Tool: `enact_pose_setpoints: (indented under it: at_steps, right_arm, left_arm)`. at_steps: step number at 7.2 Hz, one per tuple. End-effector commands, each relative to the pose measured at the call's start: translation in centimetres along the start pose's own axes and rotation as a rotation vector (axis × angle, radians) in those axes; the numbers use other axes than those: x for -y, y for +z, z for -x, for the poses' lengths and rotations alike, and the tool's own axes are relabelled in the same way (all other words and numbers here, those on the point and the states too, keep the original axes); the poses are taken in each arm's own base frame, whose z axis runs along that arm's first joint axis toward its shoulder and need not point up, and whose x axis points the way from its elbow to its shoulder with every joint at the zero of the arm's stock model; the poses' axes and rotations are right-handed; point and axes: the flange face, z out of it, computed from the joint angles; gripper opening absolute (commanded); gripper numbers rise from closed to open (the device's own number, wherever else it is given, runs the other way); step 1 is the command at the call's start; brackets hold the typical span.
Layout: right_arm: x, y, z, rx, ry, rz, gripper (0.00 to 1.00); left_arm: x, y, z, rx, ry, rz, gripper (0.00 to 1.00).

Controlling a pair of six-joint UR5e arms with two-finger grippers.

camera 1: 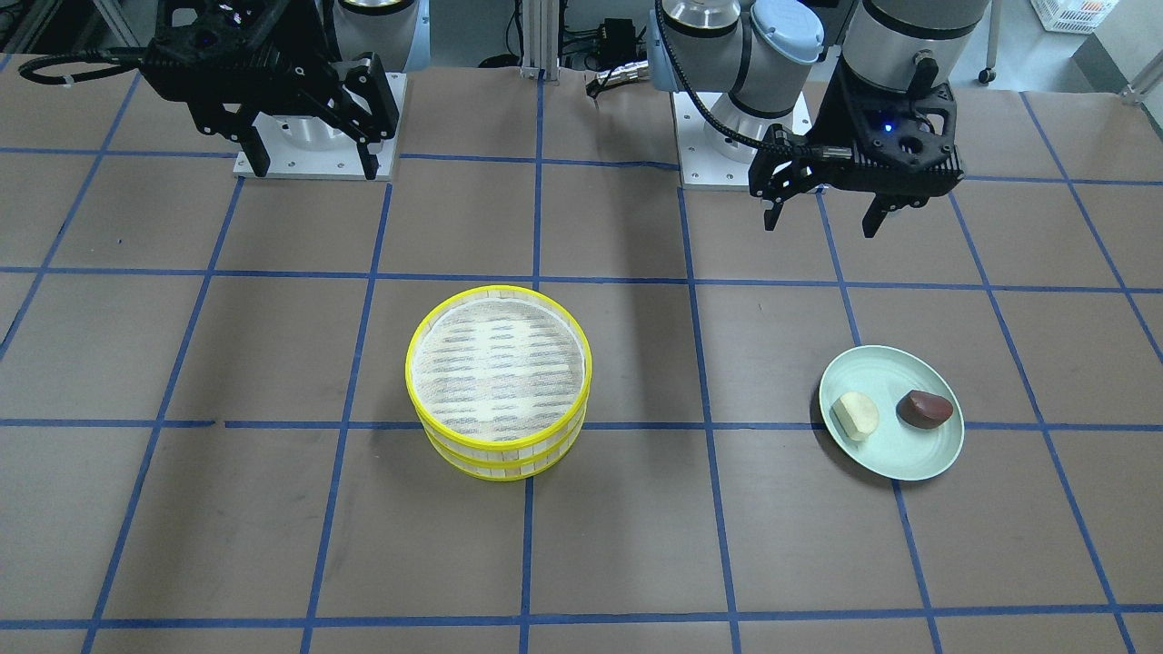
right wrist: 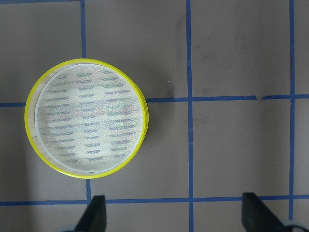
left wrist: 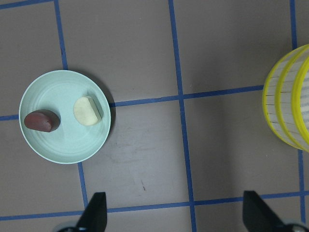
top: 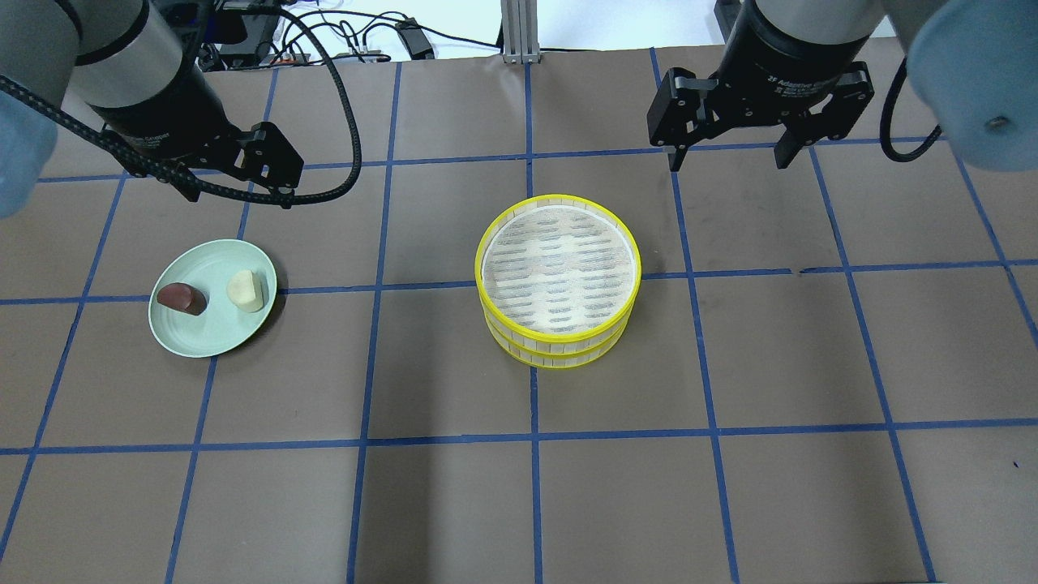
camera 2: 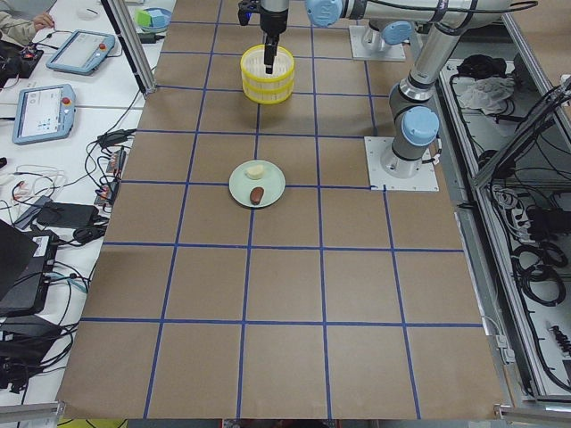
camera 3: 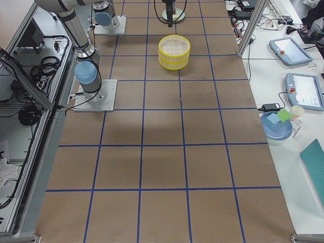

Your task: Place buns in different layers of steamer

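I am holding my left hand apart over the table, near the green plate. Inside its rim the brown bun and the cream bun are lying apart. The stacked steamer is sitting mid-table, with open table all round. My right hand is hovering apart past its far edge.

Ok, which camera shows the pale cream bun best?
The left wrist view: it looks straight down on the cream bun, large and unblocked, beside the brown bun on the green plate. Front-facing and overhead views show it smaller; exterior left, a speck. I cannot make it out in exterior right; the right wrist view misses it.
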Motion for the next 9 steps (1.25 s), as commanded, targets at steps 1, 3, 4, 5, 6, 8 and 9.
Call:
enact_pose_setpoints:
  at_steps: [1,3,4,5,6,8,9]
  right_arm:
    - [0.0,0.1,0.0,-0.004,-0.002,0.001,1.00]
    - [0.0,0.1,0.0,-0.004,0.000,0.001,1.00]
    - [-0.1,0.3,0.1,-0.006,0.001,0.009,1.00]
    - [-0.2,1.6,0.0,-0.009,0.016,0.045,1.00]
    - [-0.2,2.9,0.1,-0.010,0.016,0.067,1.00]
    - [4.4,11.5,2.1,0.058,0.067,0.142,1.00]
    - [6.7,17.4,2.5,0.045,0.066,0.157,1.00]
  left_arm:
    - [0.1,0.0,0.2,0.002,0.004,-0.003,1.00]
    - [0.4,0.3,0.3,0.002,0.002,0.002,1.00]
    - [0.2,0.3,0.8,0.008,-0.005,0.012,1.00]
    - [0.0,0.3,1.8,0.009,-0.025,0.026,1.00]
    - [0.2,0.6,4.1,0.006,-0.054,0.031,1.00]
    - [0.7,2.8,9.7,0.004,-0.139,0.074,1.00]
    - [0.6,5.6,11.5,-0.013,-0.161,0.114,1.00]
